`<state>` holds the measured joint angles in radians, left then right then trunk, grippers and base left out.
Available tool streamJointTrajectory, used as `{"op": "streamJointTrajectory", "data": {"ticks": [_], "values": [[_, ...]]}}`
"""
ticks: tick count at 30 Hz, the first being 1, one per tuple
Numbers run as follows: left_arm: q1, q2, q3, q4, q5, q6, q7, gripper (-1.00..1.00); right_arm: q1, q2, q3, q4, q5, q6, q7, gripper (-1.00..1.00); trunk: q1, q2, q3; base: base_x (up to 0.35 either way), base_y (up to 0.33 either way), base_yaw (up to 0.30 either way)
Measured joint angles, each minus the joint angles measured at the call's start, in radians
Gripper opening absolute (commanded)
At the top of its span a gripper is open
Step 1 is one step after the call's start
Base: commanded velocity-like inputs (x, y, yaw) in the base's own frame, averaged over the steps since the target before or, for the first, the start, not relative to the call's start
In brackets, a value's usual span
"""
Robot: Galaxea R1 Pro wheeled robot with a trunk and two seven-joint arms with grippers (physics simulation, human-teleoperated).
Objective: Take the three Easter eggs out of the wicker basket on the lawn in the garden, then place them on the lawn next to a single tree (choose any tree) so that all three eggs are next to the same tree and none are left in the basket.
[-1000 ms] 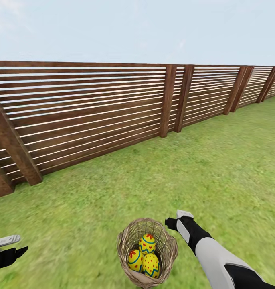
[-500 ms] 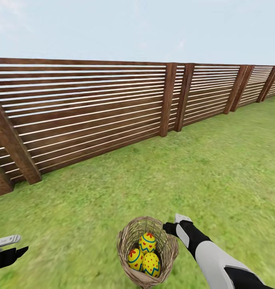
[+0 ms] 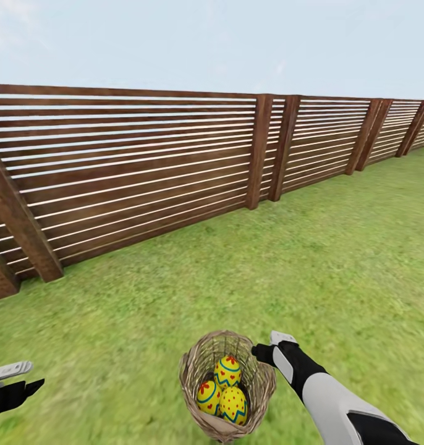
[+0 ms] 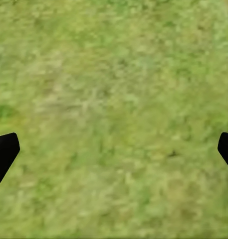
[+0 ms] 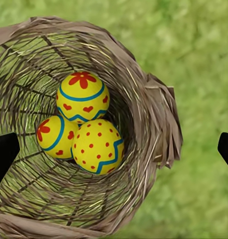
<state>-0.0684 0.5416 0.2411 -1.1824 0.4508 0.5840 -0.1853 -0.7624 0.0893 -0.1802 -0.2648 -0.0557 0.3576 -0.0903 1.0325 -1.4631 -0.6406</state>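
The wicker basket (image 3: 227, 386) stands on the lawn (image 3: 311, 266) at the bottom centre of the head view. Three Easter eggs lie inside it: one at the back (image 3: 227, 371), one at the left (image 3: 207, 397), one at the front (image 3: 233, 405). My right gripper (image 3: 271, 347) hovers just above the basket's right rim, open. In the right wrist view the eggs (image 5: 96, 144) sit at the bottom of the basket (image 5: 143, 109), with the fingertips (image 5: 4, 154) spread wide. My left gripper (image 3: 21, 378) hangs open over bare grass (image 4: 114, 109) at the far left.
A brown slatted wooden fence (image 3: 175, 161) with thick posts runs across the back from left to far right. Open grass stretches between the fence and the basket and away to the right.
My right gripper has come down and left, closer to the basket's rim. The head view has shifted slightly. The left arm, basket and eggs stay put.
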Motion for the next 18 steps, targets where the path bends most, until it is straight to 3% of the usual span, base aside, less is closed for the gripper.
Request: {"op": "streamJointTrajectory", "data": {"ticks": [18], "values": [[0.002,0.000,0.001,-0.006,0.000,0.000,0.000,1.00,0.009,-0.019,0.001,-0.002,0.010,-0.055,-0.001,1.00,0.069,-0.126,-0.056,0.000,0.000,0.000]]}}
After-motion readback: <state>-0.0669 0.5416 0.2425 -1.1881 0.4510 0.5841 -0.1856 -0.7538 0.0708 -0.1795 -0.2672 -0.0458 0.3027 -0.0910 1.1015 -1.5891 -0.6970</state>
